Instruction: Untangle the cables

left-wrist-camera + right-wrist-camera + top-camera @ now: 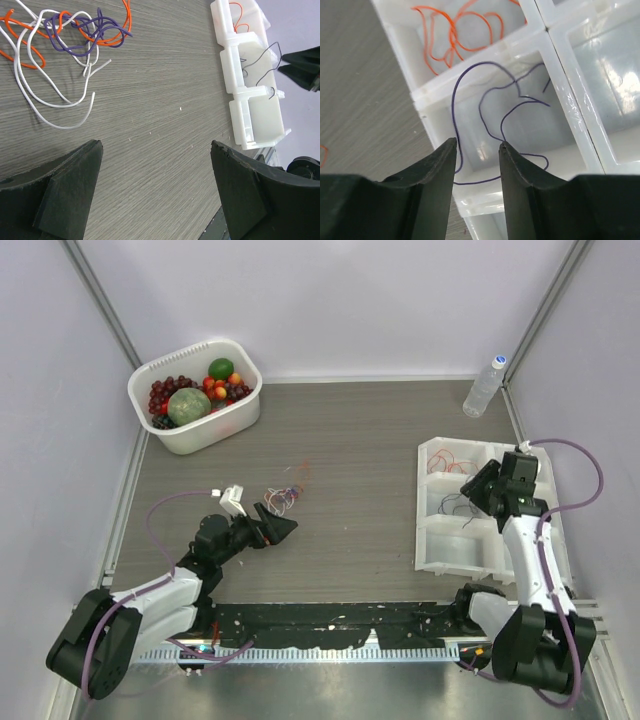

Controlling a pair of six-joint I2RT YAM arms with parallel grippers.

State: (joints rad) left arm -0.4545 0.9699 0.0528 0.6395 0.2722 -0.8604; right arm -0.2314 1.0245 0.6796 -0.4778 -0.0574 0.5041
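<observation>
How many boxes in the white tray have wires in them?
2: the far box has orange wire, and the middle box has purple wire. The right arm may hide others.

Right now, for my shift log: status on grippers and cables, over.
Left gripper open, low near the tangle. Right gripper open over tray, purple wire draped across its middle compartment. Nothing blocking either.

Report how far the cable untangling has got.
Done: an orange wire lies in the white tray's end compartment, and a purple wire sits in the next one, partly draped over its wall. In hand: nothing gripped; the right claw hovers open over that purple wire. Left: a tangle of orange, purple and white wires on the table, ahead of the open left claw.
</observation>
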